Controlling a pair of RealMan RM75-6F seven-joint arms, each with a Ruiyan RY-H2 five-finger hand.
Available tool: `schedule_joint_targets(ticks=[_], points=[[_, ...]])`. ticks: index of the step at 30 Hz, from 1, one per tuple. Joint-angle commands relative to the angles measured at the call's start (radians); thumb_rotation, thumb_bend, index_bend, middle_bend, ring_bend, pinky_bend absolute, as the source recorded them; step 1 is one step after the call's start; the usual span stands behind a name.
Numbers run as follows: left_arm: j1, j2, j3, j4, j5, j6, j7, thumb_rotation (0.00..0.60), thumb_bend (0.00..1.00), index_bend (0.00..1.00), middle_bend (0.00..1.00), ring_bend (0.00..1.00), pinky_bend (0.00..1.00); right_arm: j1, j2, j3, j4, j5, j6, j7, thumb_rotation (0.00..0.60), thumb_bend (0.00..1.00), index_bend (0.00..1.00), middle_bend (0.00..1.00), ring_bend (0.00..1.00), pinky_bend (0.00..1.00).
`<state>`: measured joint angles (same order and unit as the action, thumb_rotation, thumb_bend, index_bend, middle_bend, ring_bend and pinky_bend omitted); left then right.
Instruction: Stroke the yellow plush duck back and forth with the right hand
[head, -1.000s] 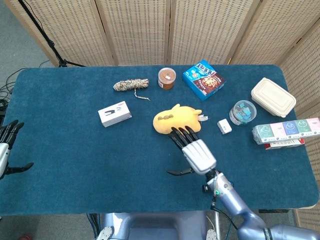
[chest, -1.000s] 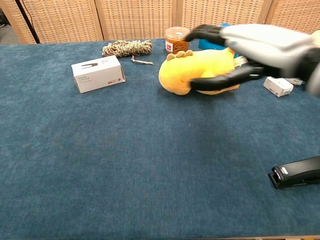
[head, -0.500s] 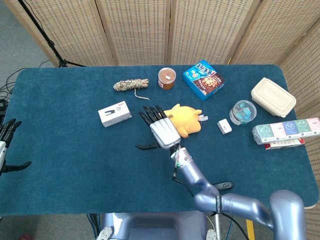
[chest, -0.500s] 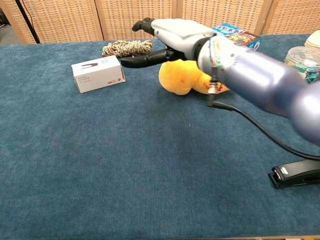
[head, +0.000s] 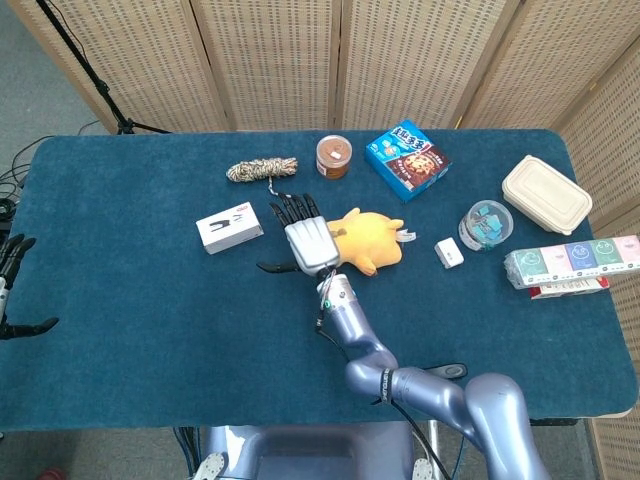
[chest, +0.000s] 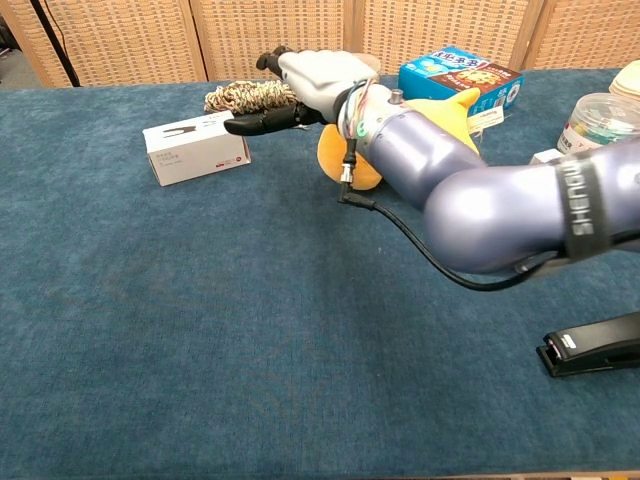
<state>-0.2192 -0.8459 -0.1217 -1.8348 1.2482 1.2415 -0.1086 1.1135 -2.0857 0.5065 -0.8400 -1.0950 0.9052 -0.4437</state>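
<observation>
Duck (head: 368, 238) lies lengthwise rightward of my right hand (head: 308, 243), fingers (head: 292, 209) spread, holding nothing, past its left end.

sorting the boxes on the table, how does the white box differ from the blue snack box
The white box is plain white with a small dark mark on top; the blue snack box is bright blue with printed pictures. The white box looks smaller in both views. The white box sits left of the yellow plush duck, close to the right hand; the blue snack box lies behind the duck, towards the table's far edge. Both are rectangular, closed and lie flat.
</observation>
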Motion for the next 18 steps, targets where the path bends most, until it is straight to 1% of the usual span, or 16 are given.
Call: schedule_joint_targets(ticks=[1, 6, 11, 15, 18], points=[[-0.001, 0.005, -0.006, 0.008, -0.012, -0.006, -0.017, 0.600, 0.00, 0.00, 0.00, 0.00, 0.00, 0.059, -0.060, 0.011, 0.116, 0.020, -0.033, 0.041, 0.086, 0.00, 0.00, 0.00, 0.00, 0.00], [-0.008, 0.008, -0.010, 0.018, -0.021, -0.025, -0.035, 0.600, 0.00, 0.00, 0.00, 0.00, 0.00, 0.095, -0.103, 0.010, 0.240, 0.029, -0.080, 0.104, 0.086, 0.00, 0.00, 0.00, 0.00, 0.00], [-0.017, 0.008, -0.014, 0.024, -0.033, -0.041, -0.035, 0.600, 0.00, 0.00, 0.00, 0.00, 0.00, 0.116, -0.126, 0.003, 0.345, 0.026, -0.117, 0.167, 0.088, 0.00, 0.00, 0.00, 0.00, 0.00], [-0.021, 0.006, -0.016, 0.024, -0.042, -0.047, -0.027, 0.600, 0.00, 0.00, 0.00, 0.00, 0.00, 0.117, -0.125, -0.005, 0.394, 0.019, -0.127, 0.205, 0.087, 0.00, 0.00, 0.00, 0.00, 0.00], [-0.023, 0.004, -0.016, 0.021, -0.047, -0.047, -0.016, 0.600, 0.00, 0.00, 0.00, 0.00, 0.00, 0.103, -0.115, -0.009, 0.405, 0.019, -0.130, 0.231, 0.086, 0.00, 0.00, 0.00, 0.00, 0.00]])
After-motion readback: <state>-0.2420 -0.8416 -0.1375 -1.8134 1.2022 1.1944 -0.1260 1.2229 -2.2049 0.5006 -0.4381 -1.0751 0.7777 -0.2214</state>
